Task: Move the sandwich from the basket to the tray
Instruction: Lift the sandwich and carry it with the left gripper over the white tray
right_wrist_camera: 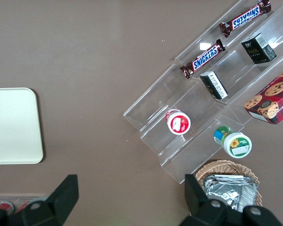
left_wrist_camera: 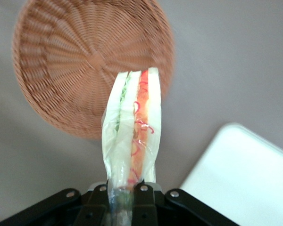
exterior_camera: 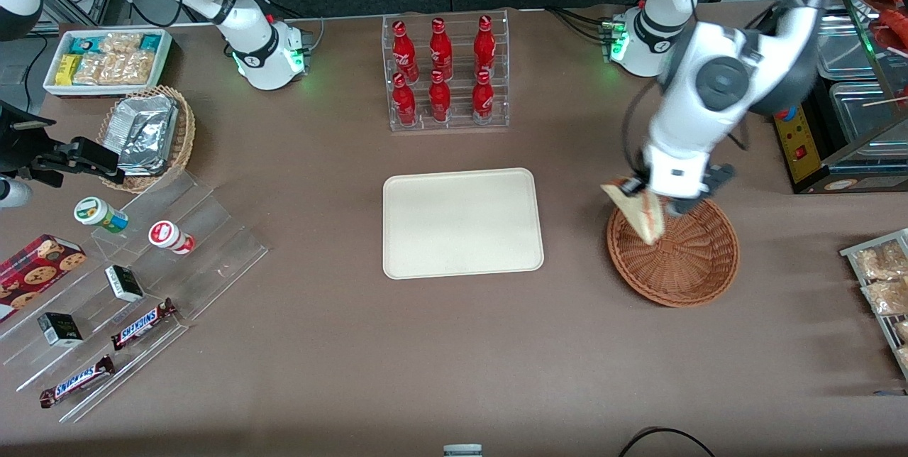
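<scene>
Tray [exterior_camera: 462, 223] sits mid-table on my front view, bare, with the basket [exterior_camera: 682, 258] well apart from it toward the working arm's end. Over the basket's rim nearest the tray I see my gripper [exterior_camera: 656, 196] clamped on the sandwich [exterior_camera: 640, 214], which hangs wrapped, lifted clear of the weave, filling edge showing at the wrist [left_wrist_camera: 133, 136].

Gripper [exterior_camera: 647, 196] above basket [exterior_camera: 674, 251] rim, clamped on sandwich [exterior_camera: 640, 214], sandwich hanging clear over basket. Tray [exterior_camera: 462, 223] on tabletop [exterior_camera: 425, 343] beside basket, toward parked arm's end. Bottle rack [exterior_camera: 445, 74] farther from front camera than tray.
</scene>
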`<state>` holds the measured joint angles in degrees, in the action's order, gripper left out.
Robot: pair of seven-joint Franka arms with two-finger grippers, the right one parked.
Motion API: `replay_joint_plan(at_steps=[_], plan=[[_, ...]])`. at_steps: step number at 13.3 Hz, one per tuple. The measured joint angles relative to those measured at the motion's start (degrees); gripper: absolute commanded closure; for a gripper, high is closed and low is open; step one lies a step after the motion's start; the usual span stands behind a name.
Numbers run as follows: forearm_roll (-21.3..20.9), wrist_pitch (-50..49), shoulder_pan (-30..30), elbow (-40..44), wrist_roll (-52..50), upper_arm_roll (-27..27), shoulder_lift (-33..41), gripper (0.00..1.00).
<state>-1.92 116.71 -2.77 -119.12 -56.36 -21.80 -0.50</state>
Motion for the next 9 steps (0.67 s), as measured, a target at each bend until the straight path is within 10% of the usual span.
replay_joint_plan(at_steps=[9], plan=[[-3.58, -0.57, -4.58, 9.29, -1.31, -16.58, -12.33, 1.00]])
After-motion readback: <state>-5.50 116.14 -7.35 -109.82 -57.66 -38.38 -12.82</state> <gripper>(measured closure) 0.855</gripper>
